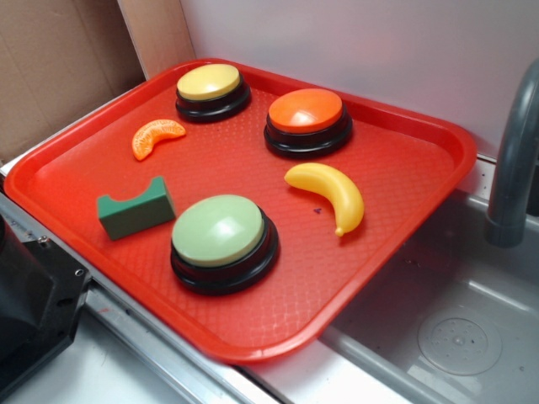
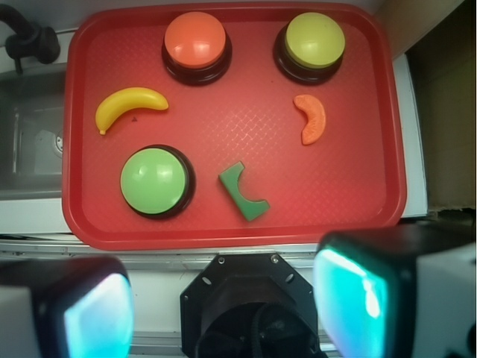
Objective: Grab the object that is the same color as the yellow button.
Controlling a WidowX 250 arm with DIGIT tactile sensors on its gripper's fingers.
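A glossy yellow toy banana (image 1: 329, 194) lies on the red tray (image 1: 404, 181), right of centre; in the wrist view the banana (image 2: 128, 105) is at the tray's left. The yellow button (image 1: 211, 89) on a black base stands at the tray's far corner; in the wrist view the yellow button (image 2: 314, 42) is at top right. My gripper (image 2: 223, 309) is open and empty, high above the tray's near edge, over the robot base. The gripper does not show in the exterior view.
An orange button (image 1: 307, 120), a large pale-green button (image 1: 222, 241), an orange segment toy (image 1: 155, 136) and a green arch block (image 1: 135, 208) are also on the tray. A grey sink (image 1: 455, 328) with a faucet (image 1: 512, 160) lies to the right. Cardboard stands behind.
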